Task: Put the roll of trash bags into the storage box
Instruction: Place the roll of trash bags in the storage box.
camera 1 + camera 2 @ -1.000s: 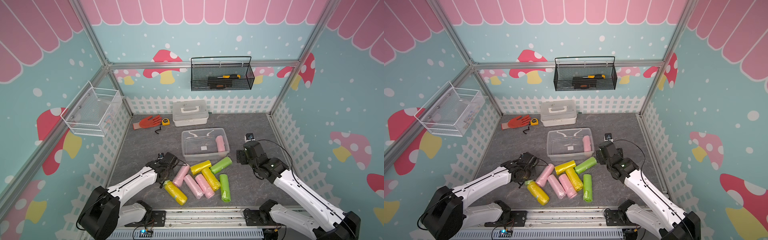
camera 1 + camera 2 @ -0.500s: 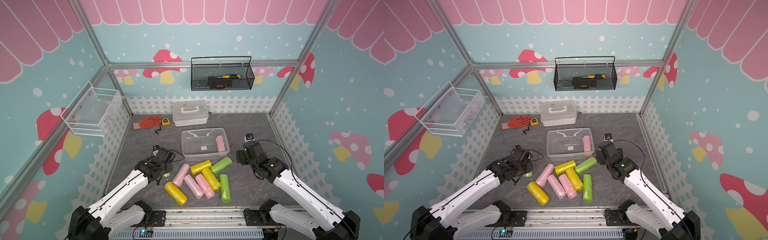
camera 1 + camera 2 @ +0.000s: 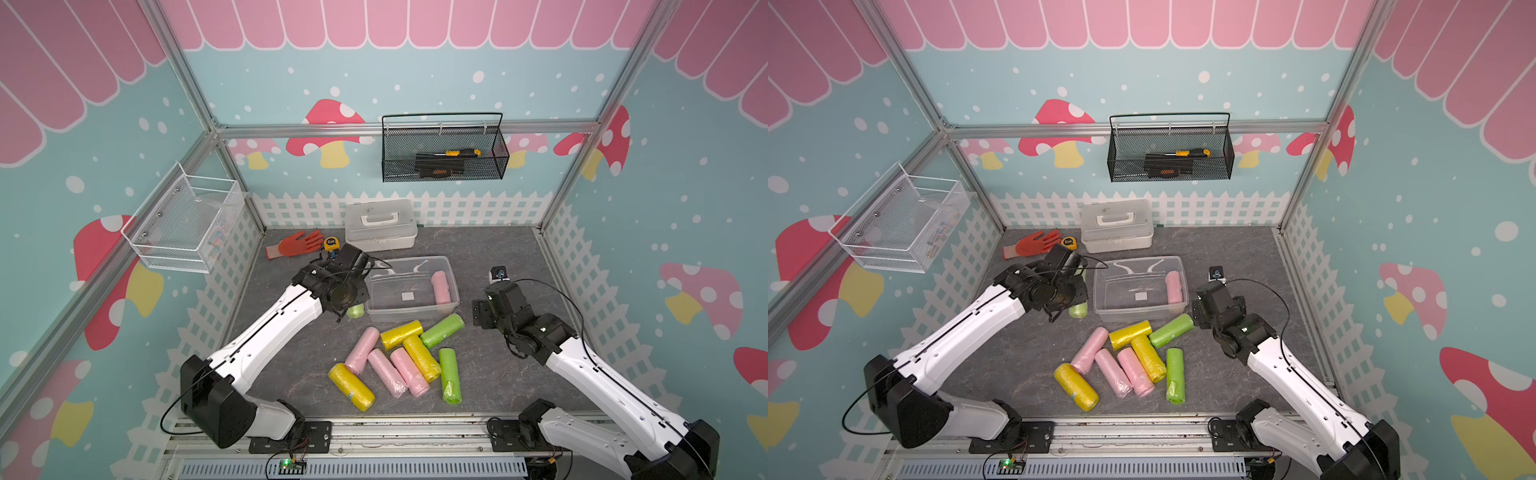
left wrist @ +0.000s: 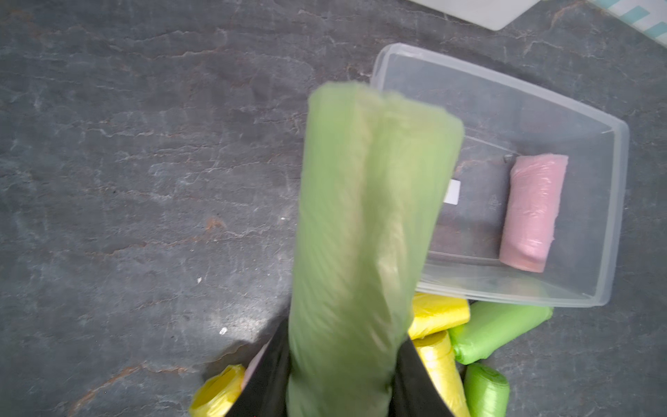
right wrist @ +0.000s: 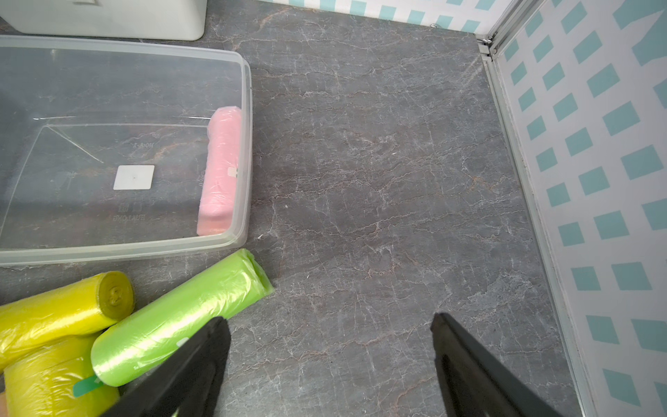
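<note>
The left gripper (image 4: 343, 368) was clamped around the middle of a green roll of trash bags (image 4: 361, 234). The roll was outside the storage box (image 3: 407, 313), just beside its left short wall. Its long axis ran roughly parallel to that wall, with one end pointing toward the tabletop's back edge. A pink roll (image 3: 441, 286) lay in the box along its right wall. The right gripper (image 5: 328, 319) hung wide open and empty over bare tabletop, right of the box.

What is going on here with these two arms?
The left gripper is shut on a green roll of trash bags and holds it beside the storage box, not yet in it. One pink roll lies inside. The right gripper is open and empty near the box's other side. Several more rolls lie on the table.
</note>
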`<state>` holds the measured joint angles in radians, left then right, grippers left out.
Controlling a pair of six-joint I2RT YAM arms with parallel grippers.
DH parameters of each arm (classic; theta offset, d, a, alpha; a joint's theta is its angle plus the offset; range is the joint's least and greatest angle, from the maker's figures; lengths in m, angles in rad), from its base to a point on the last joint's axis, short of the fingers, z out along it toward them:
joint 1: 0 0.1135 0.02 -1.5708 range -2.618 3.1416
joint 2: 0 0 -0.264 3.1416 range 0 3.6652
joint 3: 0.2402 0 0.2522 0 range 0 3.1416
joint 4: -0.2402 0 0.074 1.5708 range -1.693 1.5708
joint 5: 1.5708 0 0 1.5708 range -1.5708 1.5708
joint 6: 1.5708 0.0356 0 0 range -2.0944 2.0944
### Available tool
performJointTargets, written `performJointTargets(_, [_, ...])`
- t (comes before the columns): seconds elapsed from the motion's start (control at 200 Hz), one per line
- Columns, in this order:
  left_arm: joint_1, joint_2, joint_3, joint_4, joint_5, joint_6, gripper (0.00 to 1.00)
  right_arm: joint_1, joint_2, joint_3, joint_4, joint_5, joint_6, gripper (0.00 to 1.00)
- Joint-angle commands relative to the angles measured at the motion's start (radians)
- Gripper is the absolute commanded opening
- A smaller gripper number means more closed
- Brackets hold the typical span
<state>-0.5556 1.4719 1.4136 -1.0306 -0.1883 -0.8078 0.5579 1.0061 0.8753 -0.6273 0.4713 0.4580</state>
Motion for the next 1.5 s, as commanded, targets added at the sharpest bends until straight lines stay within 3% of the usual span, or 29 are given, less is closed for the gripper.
performJointTargets(0.0, [-0.016,0.105,0.162,-0.082,0.021,0.010,0.00,-0.001,0.016,0.032,-0.020,0.009,0.013,0.89])
performJointTargets(0.295, [-0.017,0.469,0.550,-0.217,0.028,0.069,0.00,-0.003,0.020,0.040,-0.020,0.004,0.013,0.89])
performJointTargets(0.53, [0.000,0.672,0.751,-0.273,0.036,0.086,0.00,-0.007,0.033,0.053,-0.022,-0.009,0.011,0.89])
performJointTargets(0.78, [0.014,0.797,0.802,-0.273,0.078,0.076,0.00,-0.007,0.044,0.062,-0.020,-0.036,0.016,0.88])
performJointTargets(1.491, [0.055,0.890,0.730,-0.269,-0.006,0.095,0.00,-0.006,0.060,0.061,-0.020,-0.028,0.027,0.87])
